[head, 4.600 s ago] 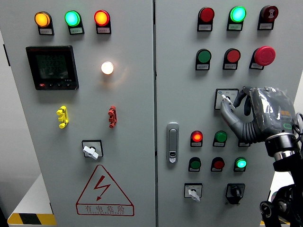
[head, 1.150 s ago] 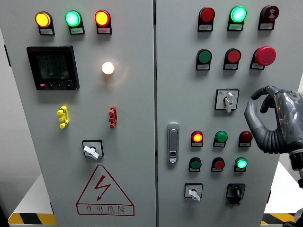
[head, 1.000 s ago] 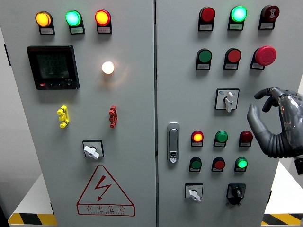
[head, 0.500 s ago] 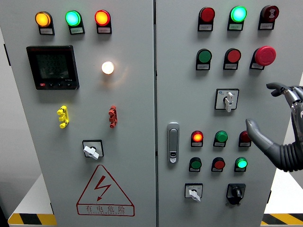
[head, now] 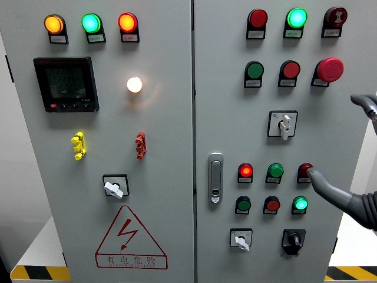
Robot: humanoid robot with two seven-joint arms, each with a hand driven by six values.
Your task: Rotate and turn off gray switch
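You face a tall gray cabinet (head: 159, 236) split by a vertical seam into two doors; the left door carries a black meter display (head: 65, 84), a red warning triangle (head: 130, 238), a glowing white lamp (head: 134, 84), three lit lamps in amber, green and red along the top, a yellow clip (head: 77, 145) and a red clip (head: 139, 145), and a small white-handled selector (head: 113, 187). On the right door you see the silver door latch (head: 215, 177) near the seam, and the red mushroom button (head: 330, 69) at the upper right. Your right hand (head: 347, 177) shows only in part at the right edge, spread wide and holding nothing; its thumb tip (head: 313, 175) lies over the dark red lamp (head: 304, 170) in the row below the switch, and one finger (head: 364, 101) curves in higher up. The gray switch (head: 283, 124) sits mid-height on the right door, its white handle pointing straight down, well apart from the hand with nothing covering it. Below it you have a lit red lamp (head: 245, 171) and a green one (head: 274, 171); lower still a bright green lamp (head: 301, 204), another white selector (head: 240, 239) and a black knob (head: 293, 239).
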